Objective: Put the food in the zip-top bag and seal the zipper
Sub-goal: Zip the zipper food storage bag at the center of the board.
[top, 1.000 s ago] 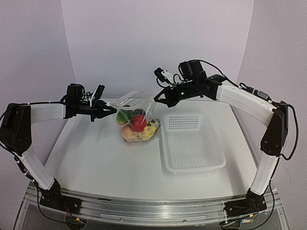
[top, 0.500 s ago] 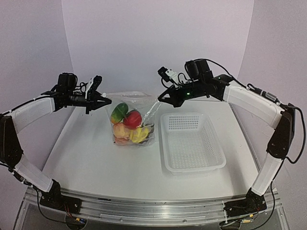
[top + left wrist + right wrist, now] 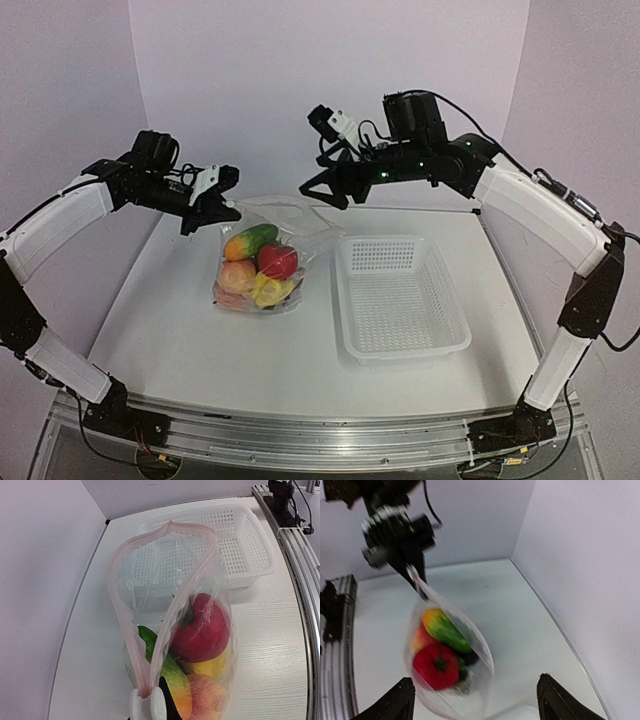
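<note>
Food (image 3: 200, 630) is all in the bag (image 3: 222, 605), zipper (image 3: 114, 595) gaping. My left gripper (image 3: 146, 704) pinches its near end; right gripper (image 3: 479, 700) is wide, empty. Next I'd grab the 12 o'clock end, press shut.

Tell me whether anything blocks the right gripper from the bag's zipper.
Nothing visible does. The right gripper hangs open near the zipper, with only air between them. The left gripper pinches one end of it, and the white basket sits lower, off to the side.

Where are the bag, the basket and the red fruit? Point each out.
bag (image 3: 172, 525): left wrist view, top of mouth rim.
basket (image 3: 405, 300): top view, mesh floor.
red fruit (image 3: 200, 627): left wrist view, middle of skin.
</note>
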